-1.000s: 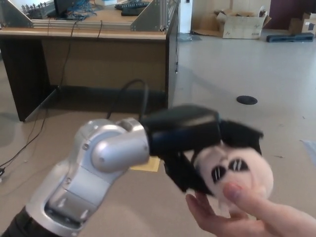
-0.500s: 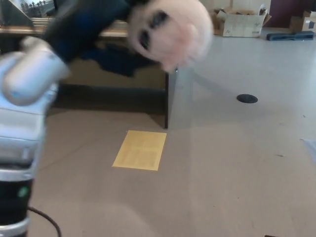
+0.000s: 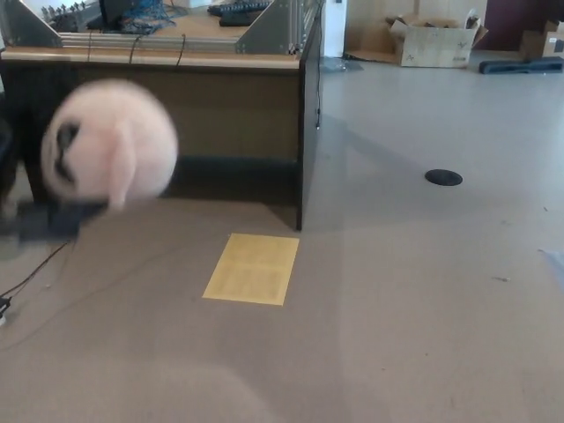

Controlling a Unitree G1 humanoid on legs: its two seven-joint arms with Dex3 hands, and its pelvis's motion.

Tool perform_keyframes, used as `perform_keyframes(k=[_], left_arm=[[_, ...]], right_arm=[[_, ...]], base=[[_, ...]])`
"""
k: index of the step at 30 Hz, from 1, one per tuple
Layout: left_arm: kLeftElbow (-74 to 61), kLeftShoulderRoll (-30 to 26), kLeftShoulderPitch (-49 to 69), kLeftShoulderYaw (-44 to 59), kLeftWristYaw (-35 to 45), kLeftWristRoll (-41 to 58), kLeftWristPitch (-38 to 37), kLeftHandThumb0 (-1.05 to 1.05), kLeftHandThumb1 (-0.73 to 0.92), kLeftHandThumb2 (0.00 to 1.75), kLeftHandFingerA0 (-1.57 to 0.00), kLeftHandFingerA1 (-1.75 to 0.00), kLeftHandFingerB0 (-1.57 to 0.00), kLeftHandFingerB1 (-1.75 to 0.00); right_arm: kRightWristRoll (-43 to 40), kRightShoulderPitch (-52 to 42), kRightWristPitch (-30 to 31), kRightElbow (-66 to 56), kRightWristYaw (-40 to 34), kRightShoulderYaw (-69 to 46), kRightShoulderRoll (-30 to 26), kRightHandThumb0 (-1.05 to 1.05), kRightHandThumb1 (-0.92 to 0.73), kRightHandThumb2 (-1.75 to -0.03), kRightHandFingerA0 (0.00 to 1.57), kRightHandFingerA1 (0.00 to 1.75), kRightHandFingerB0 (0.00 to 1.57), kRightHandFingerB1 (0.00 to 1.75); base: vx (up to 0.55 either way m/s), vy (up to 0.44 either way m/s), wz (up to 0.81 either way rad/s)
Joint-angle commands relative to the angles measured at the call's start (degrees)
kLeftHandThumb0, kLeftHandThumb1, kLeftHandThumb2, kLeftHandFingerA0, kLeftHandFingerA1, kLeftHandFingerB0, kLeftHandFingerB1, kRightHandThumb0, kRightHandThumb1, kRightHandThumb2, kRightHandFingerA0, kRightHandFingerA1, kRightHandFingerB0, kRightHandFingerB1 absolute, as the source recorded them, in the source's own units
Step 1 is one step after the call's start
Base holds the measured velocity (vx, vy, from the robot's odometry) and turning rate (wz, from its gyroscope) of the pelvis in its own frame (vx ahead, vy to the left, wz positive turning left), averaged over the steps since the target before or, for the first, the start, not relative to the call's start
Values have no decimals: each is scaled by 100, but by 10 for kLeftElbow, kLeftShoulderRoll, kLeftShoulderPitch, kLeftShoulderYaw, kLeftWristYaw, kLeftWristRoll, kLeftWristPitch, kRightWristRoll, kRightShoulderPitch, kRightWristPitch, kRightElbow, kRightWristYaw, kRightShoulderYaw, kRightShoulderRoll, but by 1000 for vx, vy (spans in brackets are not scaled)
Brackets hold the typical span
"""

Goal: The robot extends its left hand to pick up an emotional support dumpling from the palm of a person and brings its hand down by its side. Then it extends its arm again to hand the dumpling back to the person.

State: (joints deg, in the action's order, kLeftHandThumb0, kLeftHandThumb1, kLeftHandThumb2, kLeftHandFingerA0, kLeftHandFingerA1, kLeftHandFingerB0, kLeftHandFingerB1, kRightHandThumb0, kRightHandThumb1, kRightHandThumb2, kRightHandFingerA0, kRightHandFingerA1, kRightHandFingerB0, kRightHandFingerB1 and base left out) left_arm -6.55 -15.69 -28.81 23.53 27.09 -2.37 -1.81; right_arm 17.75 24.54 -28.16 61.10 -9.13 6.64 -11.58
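The left hand (image 3: 35, 220) shows only as a dark, motion-blurred shape at the picture's left edge, just under the dumpling (image 3: 107, 144), and whether its fingers are closed on the toy cannot be told. The pale round dumpling, blurred, with a dark eye mark on its left side, hangs in front of the worktop (image 3: 176, 60). On the floor (image 3: 423, 291), near the worktop's right corner, lies a yellow sheet (image 3: 252, 269), with a dark round floor cover (image 3: 443, 177) further right

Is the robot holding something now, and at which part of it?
The dumpling seems held at its lower left side by the blurred left hand; the exact grip cannot be told.
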Motion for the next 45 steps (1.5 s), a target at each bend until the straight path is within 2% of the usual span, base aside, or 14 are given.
perform_keyframes(k=[1,3,7,9,10,13,14,16,19,20,27,34,44,45], left_arm=[[133,58,257,39,-29,32,-152,-3,82,68,-87,-149,-79,-100],[178,61,272,36,-43,23,-196,-4,81,68,-87,-148,-80,-99],[210,60,283,33,-46,31,-210,-4,81,70,-86,-149,-79,-99],[308,51,311,38,-72,10,-258,-7,83,70,-88,-149,-80,-101],[326,58,308,61,-50,56,-206,-5,82,71,-90,-151,-84,-98],[343,55,305,61,-47,65,-216,-5,82,71,-90,-151,-84,-98],[364,53,307,86,-43,96,-163,-1,79,73,-91,-158,-85,-97],[363,52,305,91,-56,98,-144,-4,80,70,-87,-162,-81,-96],[373,49,302,89,-56,102,-152,-4,80,70,-87,-162,-81,-96],[377,49,299,80,-56,95,-155,-5,78,72,-91,-158,-86,-93],[402,46,301,61,-44,114,-172,-4,78,74,-90,-154,-86,-94],[416,33,298,38,-69,97,-184,-7,78,71,-88,-151,-86,-91],[423,26,294,29,-64,122,-184,-6,79,71,-89,-152,-86,-92],[416,22,284,30,-68,125,-175,-7,80,66,-83,-160,-83,-95]], right_arm=[[-9,-33,-5,-7,-12,-6,-2,-29,-61,-59,83,53,66,47],[-10,-34,-3,-10,-13,-8,-2,-28,-62,-58,83,53,66,47],[-12,-36,-4,-11,-14,-10,-2,-28,-62,-58,83,53,66,47],[-13,-46,-12,-13,-12,-10,0,-28,-62,-58,83,54,67,47],[-12,-54,-10,-17,-12,-9,1,-29,-62,-59,82,53,65,47],[-12,-57,-9,-19,-11,-9,2,-29,-62,-59,82,53,65,47],[-9,-82,-12,-26,-16,-7,5,-30,-62,-59,81,52,63,46],[-10,-92,-10,-34,-18,-8,6,-29,-63,-59,80,52,64,46],[-10,-97,-7,-41,-17,-8,5,-29,-63,-59,80,52,64,46],[-4,-105,-14,-44,-32,-9,2,-30,-62,-59,84,55,67,47],[-9,-122,-14,-51,-28,-14,-3,-29,-62,-59,81,53,66,47],[-9,-116,-24,-37,-30,-15,-3,-27,-62,-59,82,55,65,47],[-10,-110,-30,-29,-27,-15,-2,-28,-62,-58,81,54,66,47],[-11,-106,-25,-29,-26,-16,-2,-28,-61,-59,82,54,65,47]], base=[[0,0,0],[0,0,0],[0,0,0],[0,0,0],[0,0,0],[0,0,0],[0,0,0],[0,0,0],[0,0,0],[0,0,0],[0,0,0],[0,0,0],[0,0,0],[0,0,0]])
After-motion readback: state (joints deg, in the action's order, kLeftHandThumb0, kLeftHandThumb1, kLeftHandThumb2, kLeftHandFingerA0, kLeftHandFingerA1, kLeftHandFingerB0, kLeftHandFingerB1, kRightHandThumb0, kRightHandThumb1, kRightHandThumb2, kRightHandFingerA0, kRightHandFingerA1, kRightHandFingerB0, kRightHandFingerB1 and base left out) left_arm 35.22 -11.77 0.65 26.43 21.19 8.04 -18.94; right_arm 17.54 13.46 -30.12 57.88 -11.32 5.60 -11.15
